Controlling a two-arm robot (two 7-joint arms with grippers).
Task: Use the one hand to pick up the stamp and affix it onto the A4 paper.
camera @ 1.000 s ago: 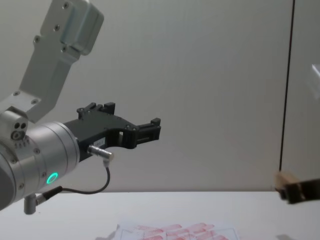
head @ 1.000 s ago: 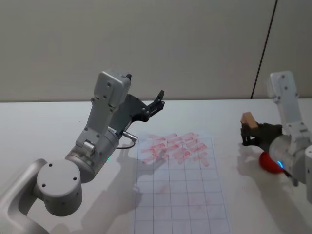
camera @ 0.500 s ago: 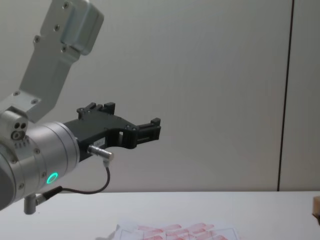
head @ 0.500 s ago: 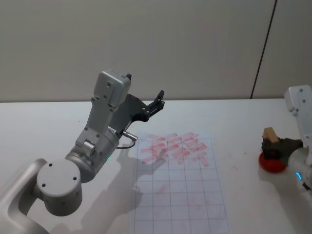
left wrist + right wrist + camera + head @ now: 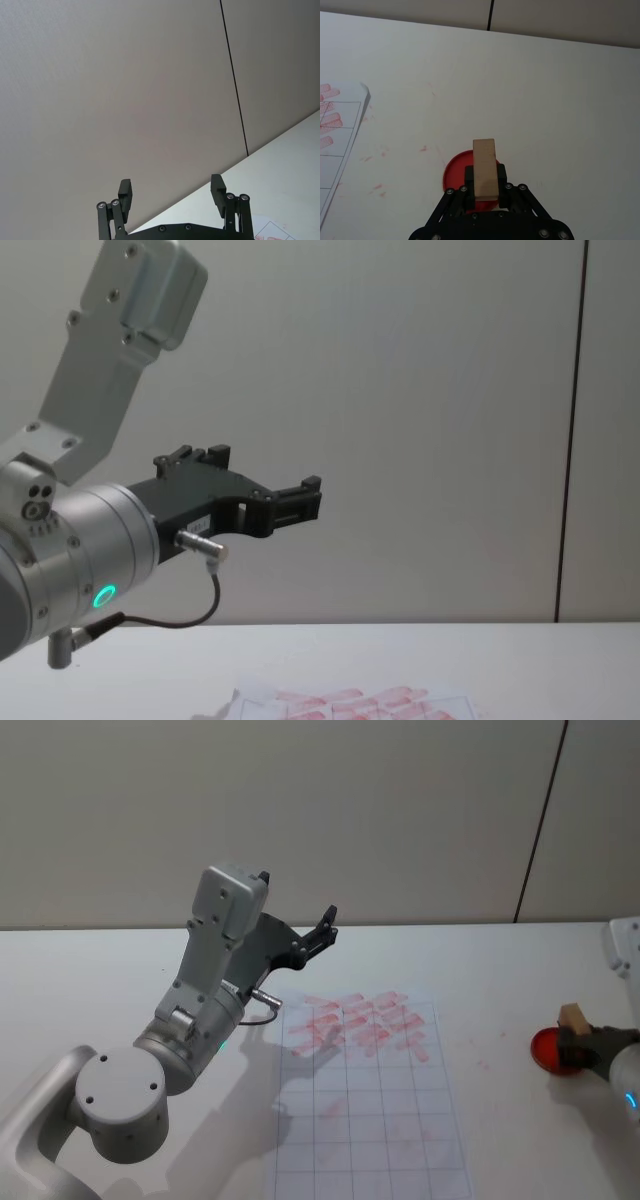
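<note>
The stamp [image 5: 572,1016] is a small light-brown wooden block, and my right gripper [image 5: 578,1038] is shut on it at the table's far right. In the right wrist view the stamp [image 5: 484,168] stands upright between the black fingers [image 5: 470,176], just over a red round ink pad [image 5: 456,173]. The A4 paper [image 5: 366,1100] lies flat mid-table, a gridded white sheet with pink-red prints on its far rows. My left gripper [image 5: 325,924] hangs open, raised above the paper's far left corner, holding nothing.
The red ink pad [image 5: 553,1049] sits on the white table to the right of the paper. Faint red smudges mark the table [image 5: 555,95] between pad and sheet. A beige wall stands behind the table.
My right gripper has carried the stamp rightward and nearer to me, down to the red ink pad. The left arm has not moved.
</note>
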